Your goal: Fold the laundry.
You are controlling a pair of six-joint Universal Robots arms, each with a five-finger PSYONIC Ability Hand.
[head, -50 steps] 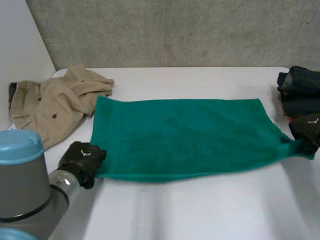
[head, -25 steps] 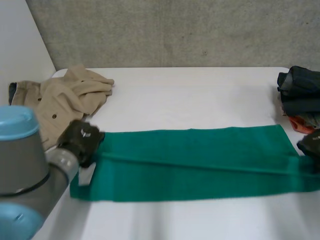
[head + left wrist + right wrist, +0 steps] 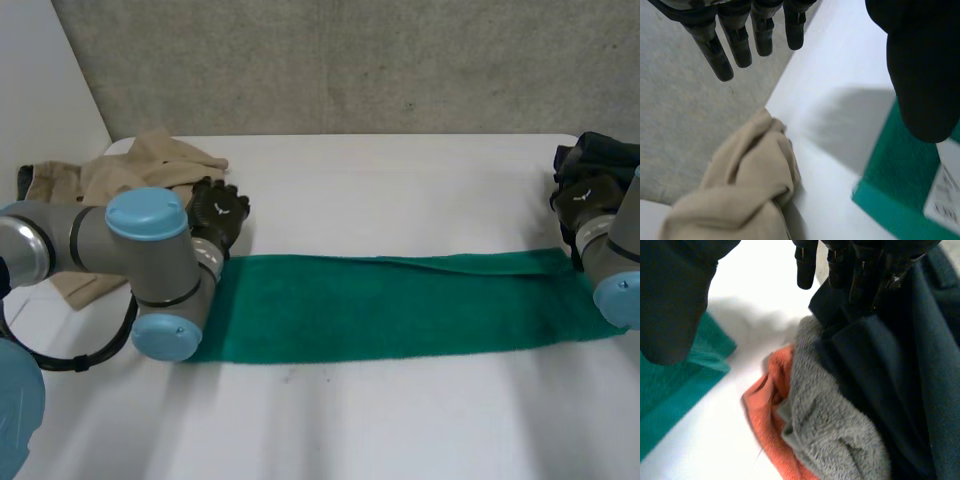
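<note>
In the head view, the green terry towel point(image 3: 400, 310) is seen as a long narrow band across the middle of the white table point(image 3: 400, 180). One second ago it was spread as a wide rectangle, so its near edge has been carried over to the far edge and the first fold is judged as done. The left hand point(image 3: 218, 212) is placed just beyond the far left corner of the towel, and the right hand point(image 3: 582, 195) just beyond the far right corner. A crumpled beige cotton garment point(image 3: 120, 170) is left at the far left.

In the left wrist view, the fingers point(image 3: 715, 52) are held straight and wide apart from the thumb, and nothing is held. The towel corner, with a white label point(image 3: 945, 192) on it, is seen under the thumb, and the beige garment lies near the fingertips.

In the right wrist view, the hand is also spread wide and empty. The other towel corner is seen under the thumb. Under the fingers, a dark navy garment point(image 3: 900, 365), a grey fleece cloth point(image 3: 830, 425) and an orange cloth point(image 3: 767, 410) are piled.

Both corners are released, so probably a second fold across the length is needed next.
</note>
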